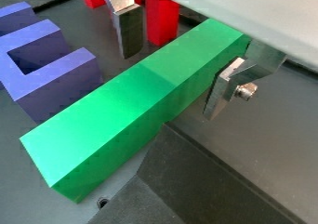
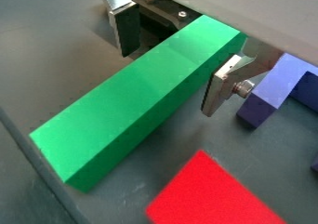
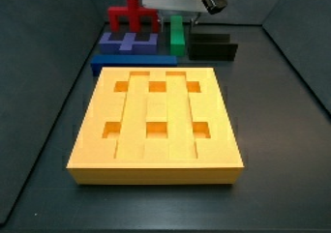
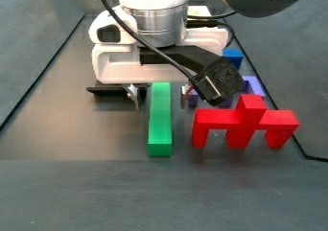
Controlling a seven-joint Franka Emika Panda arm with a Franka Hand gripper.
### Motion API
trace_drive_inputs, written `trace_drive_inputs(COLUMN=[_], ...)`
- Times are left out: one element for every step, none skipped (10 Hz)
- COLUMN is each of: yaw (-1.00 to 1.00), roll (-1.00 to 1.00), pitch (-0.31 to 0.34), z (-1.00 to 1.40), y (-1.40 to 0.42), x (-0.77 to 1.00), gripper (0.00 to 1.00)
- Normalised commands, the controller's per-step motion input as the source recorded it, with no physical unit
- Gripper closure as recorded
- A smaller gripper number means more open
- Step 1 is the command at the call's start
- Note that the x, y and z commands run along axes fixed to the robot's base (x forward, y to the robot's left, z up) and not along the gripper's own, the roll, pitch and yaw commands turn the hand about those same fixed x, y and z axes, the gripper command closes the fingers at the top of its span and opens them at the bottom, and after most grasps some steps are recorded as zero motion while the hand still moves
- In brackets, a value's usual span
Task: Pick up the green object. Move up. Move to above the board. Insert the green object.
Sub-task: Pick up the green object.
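Tool (image 1: 184, 62) placed astride green object (image 1: 133, 112), fingers flanking it, grip unconfirmed; bar apparently resting on desk (image 4: 77, 139). Board (image 3: 158, 125) empty; lifting, transfer, insertion outstanding.

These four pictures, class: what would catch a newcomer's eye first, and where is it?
The big yellow board with six square holes fills the floor in a side view. Behind it, the hand straddles the middle of the long green object, silver fingers on both sides. A red cross-shaped piece lies beside the bar.
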Motion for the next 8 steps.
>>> trace_drive_inputs(yaw=[0.07,0.00,0.00,0.00,0.00,0.00,0.00,0.00], roll=[0.00,0.00,0.00,0.00,0.00,0.00,0.00,0.00], pitch=[0.000,0.000,0.000,0.000,0.000,0.000,0.000,0.000], z=[-0.03,0.00,0.00,0.00,0.00,0.00,0.00,0.00], y=[0.00,0.00,0.00,0.00,0.00,0.00,0.00,0.00], x=[0.00,0.00,0.00,0.00,0.00,0.00,0.00,0.00], gripper=[0.00,0.00,1.00,1.00,1.00,1.00,1.00,1.00])
